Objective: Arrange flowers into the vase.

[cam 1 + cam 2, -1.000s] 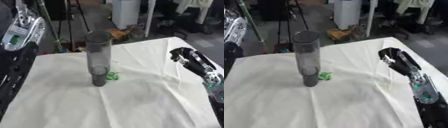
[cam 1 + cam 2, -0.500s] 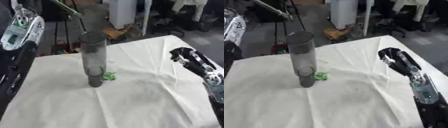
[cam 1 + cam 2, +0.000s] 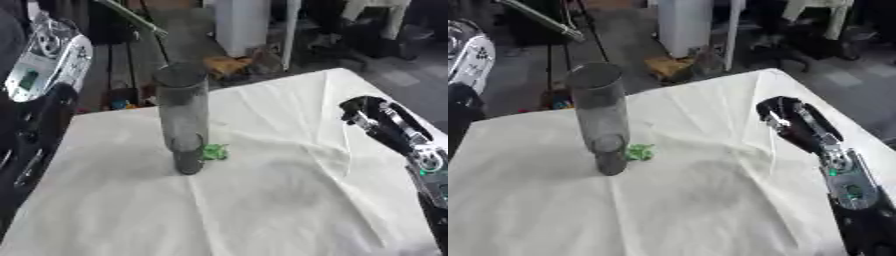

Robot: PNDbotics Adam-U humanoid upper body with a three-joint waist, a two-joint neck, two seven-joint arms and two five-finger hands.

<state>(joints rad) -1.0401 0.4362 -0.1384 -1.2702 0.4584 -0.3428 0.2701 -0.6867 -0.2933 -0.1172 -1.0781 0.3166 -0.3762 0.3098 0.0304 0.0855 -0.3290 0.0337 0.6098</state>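
A tall dark glass vase (image 3: 182, 117) stands upright on the white cloth, left of the middle. A small green scrap (image 3: 213, 151) lies on the cloth against the right side of its base. A thin greenish rod (image 3: 131, 18) slants across the top of the view, above and behind the vase's mouth; what holds it is out of view. My right hand (image 3: 787, 119) hovers black over the right side of the table, well apart from the vase and holding nothing that I can see. Of my left arm only the white and black forearm (image 3: 45, 62) shows at the left edge.
The white cloth (image 3: 262, 200) is creased and covers the whole table; its far corner (image 3: 337, 72) is at the upper right. Beyond the table are a white cabinet (image 3: 241, 25), stands and chair legs on the floor.
The whole picture has drifted, so the camera moved. The greenish rod is still in view at the top. The vase and my right hand keep their places on the table.
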